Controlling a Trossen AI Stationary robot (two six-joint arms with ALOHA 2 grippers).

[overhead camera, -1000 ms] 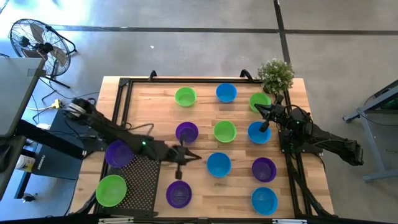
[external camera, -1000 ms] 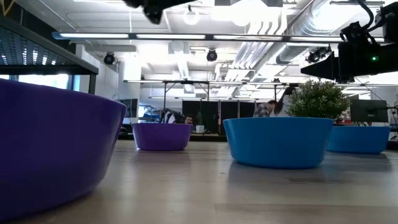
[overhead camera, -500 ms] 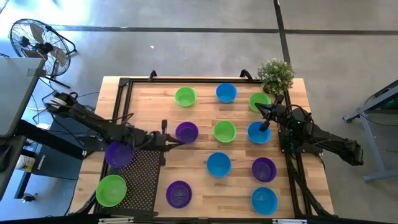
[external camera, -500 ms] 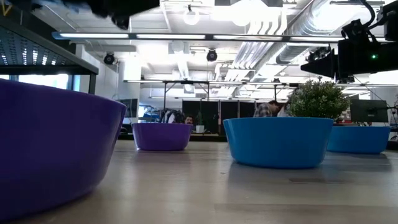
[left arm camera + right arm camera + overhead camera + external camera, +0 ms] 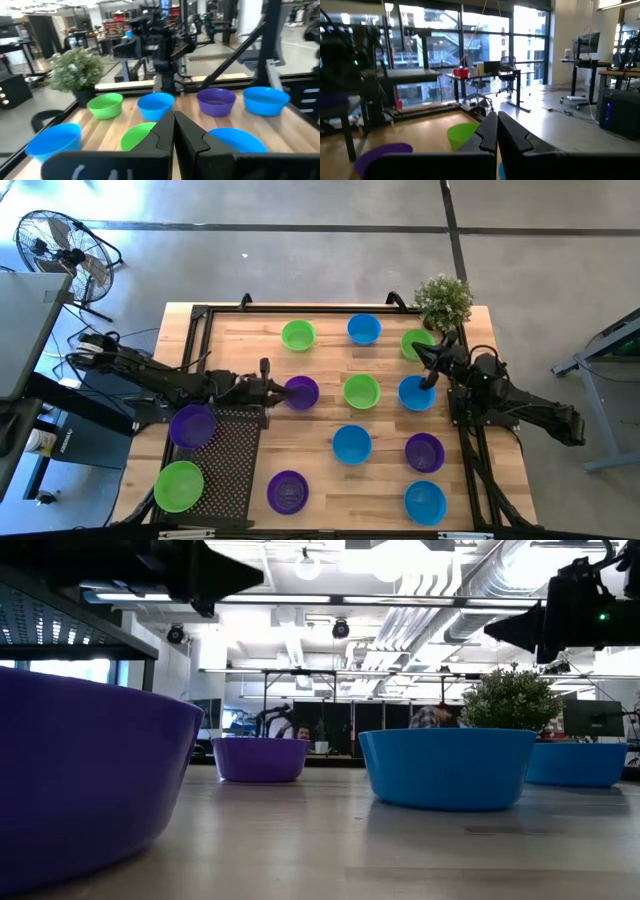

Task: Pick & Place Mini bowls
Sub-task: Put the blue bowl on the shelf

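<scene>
1. Left gripper (image 5: pixel 277 390) closed and empty, beside the purple mini bowl (image 5: pixel 301 392) mid-table; judged: open the jaws before dropping over its rim
2. Right gripper (image 5: pixel 424 356) closed, empty, near the plant (image 5: pixel 443 300)
3. Bowls: small, round, solid-coloured plastic

My wooden table (image 5: pixel 325 480) carries mini bowls (image 5: pixel 361 391), purple, green and blue, spread beside the corner potted plant (image 5: pixel 443 300).
</scene>
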